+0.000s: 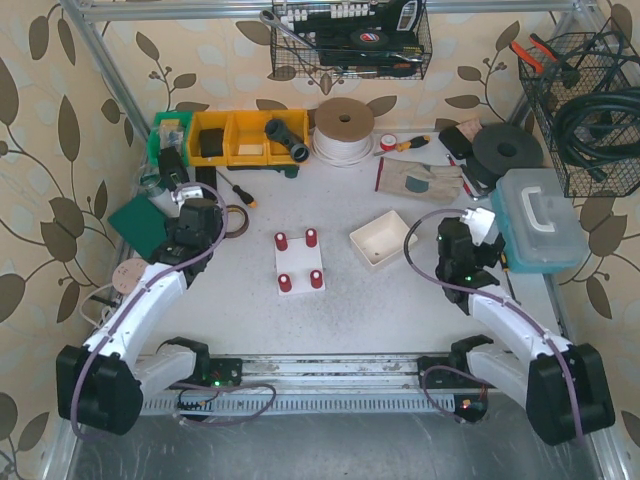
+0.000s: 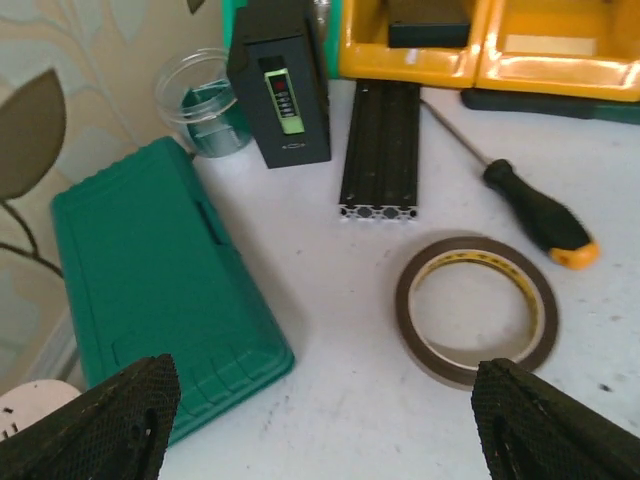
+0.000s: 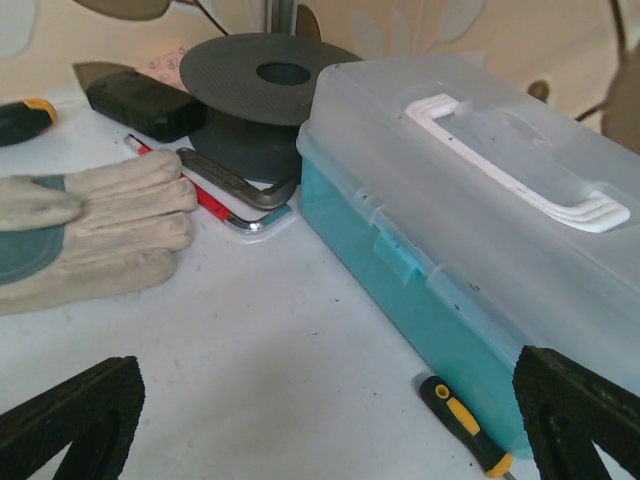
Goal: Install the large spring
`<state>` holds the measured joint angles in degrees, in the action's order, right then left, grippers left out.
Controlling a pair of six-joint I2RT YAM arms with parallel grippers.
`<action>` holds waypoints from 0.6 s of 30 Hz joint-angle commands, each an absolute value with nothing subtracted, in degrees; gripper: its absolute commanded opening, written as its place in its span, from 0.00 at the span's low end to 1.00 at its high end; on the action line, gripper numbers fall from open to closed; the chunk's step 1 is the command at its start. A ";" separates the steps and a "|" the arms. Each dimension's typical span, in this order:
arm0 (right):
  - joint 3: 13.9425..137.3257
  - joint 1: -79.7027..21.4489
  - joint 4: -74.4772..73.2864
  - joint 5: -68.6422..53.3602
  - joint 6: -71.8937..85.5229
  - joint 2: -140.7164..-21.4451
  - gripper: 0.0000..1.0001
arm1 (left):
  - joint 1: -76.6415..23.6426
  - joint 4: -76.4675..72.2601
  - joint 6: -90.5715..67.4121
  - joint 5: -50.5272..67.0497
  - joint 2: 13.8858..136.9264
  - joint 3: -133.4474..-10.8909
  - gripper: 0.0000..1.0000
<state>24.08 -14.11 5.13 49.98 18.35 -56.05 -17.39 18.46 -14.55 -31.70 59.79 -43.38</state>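
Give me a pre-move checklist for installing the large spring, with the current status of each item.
1. Left end effector open, empty: ok.
2. Right end effector open, empty: ok.
3. White base plate with four red posts uncovered, between the arms: ok.
4. Large spring located: cannot tell; none shows in any view, and the shallow white square box shows no clear contents.
5. Wrist cameras facing the plate: not ok; left faces a green plastic case, right a translucent teal toolbox.

Flat white plate [image 1: 299, 261] mid-table, four upright red, seemingly cylindrical posts [image 1: 312, 237] at its corners.
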 commanded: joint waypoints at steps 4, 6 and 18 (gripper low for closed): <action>17.19 -13.86 27.65 47.54 5.14 -64.10 1.00 | -12.50 -5.11 -6.86 -36.19 64.37 -34.41 0.83; 15.21 -13.76 34.46 43.45 2.21 -65.63 1.00 | -11.97 -12.61 -2.57 -33.36 65.53 -30.11 0.83; 13.95 -9.43 46.34 30.85 -3.97 -70.80 1.00 | -11.16 -36.29 8.50 -26.25 73.13 -21.88 0.84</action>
